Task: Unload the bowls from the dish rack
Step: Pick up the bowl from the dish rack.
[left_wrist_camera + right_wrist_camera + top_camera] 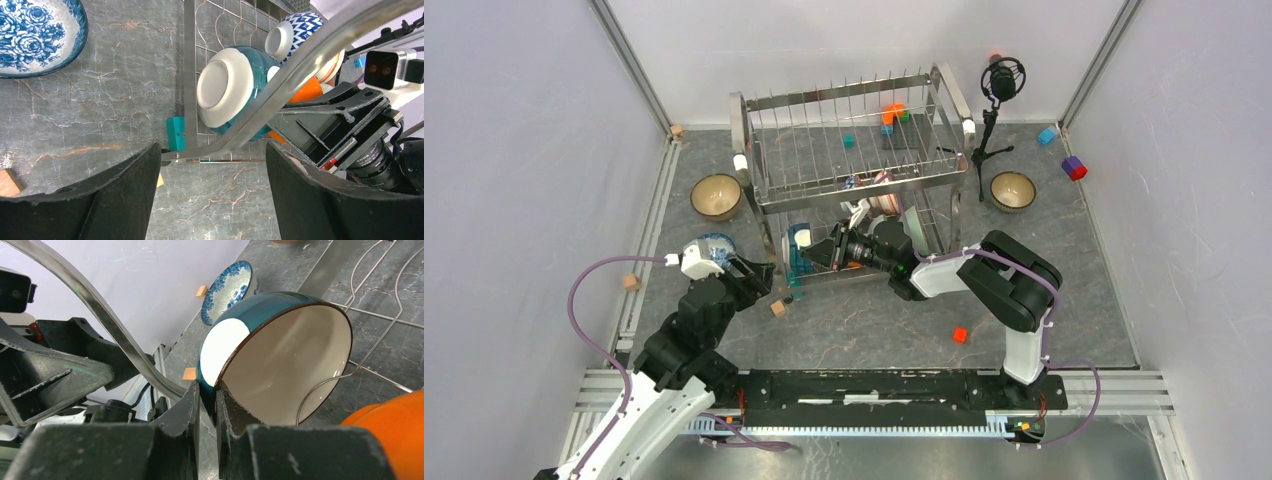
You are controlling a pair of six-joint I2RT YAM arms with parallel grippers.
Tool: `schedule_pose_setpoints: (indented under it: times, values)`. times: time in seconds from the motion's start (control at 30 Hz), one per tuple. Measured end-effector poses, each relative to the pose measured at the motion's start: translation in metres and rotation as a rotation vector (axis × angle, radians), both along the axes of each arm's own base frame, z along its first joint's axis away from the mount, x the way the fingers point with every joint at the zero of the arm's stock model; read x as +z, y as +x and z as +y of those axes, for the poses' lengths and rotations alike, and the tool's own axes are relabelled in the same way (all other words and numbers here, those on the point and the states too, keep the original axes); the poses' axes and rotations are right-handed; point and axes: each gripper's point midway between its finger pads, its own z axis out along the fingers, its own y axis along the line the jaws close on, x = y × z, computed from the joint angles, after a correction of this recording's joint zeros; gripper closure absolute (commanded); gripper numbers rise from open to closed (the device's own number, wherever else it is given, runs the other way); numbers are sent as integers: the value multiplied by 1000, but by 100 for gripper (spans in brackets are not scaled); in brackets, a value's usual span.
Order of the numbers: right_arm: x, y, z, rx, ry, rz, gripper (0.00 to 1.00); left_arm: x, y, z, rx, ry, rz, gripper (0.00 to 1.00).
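Blue-floral bowl (35, 35) sits on the table (874, 310) left of the dish rack (864, 186), beside the left gripper (212, 200), held low with jaws wide. The right gripper (216, 400) reaches into the lower tier, pinching the rim of a teal bowl (280, 355) on edge, white inside.

Lettering on the camera lens (374, 159) too small to read

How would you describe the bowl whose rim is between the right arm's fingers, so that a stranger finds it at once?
Look at the big steel dish rack, then at the left end of its lower tier. There the teal bowl stands on edge. Unlike the orange bowl and the blue-and-white patterned bowl beside it, it is teal with a big white round patch outside and white inside.
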Motion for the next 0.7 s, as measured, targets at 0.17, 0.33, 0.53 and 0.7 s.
schedule_pose_setpoints:
  times: [0.17, 0.33, 0.53, 0.7]
  values:
    - [3, -3, -3, 22, 27, 14, 100, 0, 0, 0, 0, 0, 0, 18]
    - [4, -5, -6, 33, 40, 11, 100, 2, 1, 0, 3, -1, -7, 16]
    - [6, -4, -8, 38, 65, 11, 100, 10, 13, -6, -12, -6, -91, 17]
    - [7, -2, -13, 41, 90, -1, 100, 7, 26, -16, -32, 11, -113, 22]
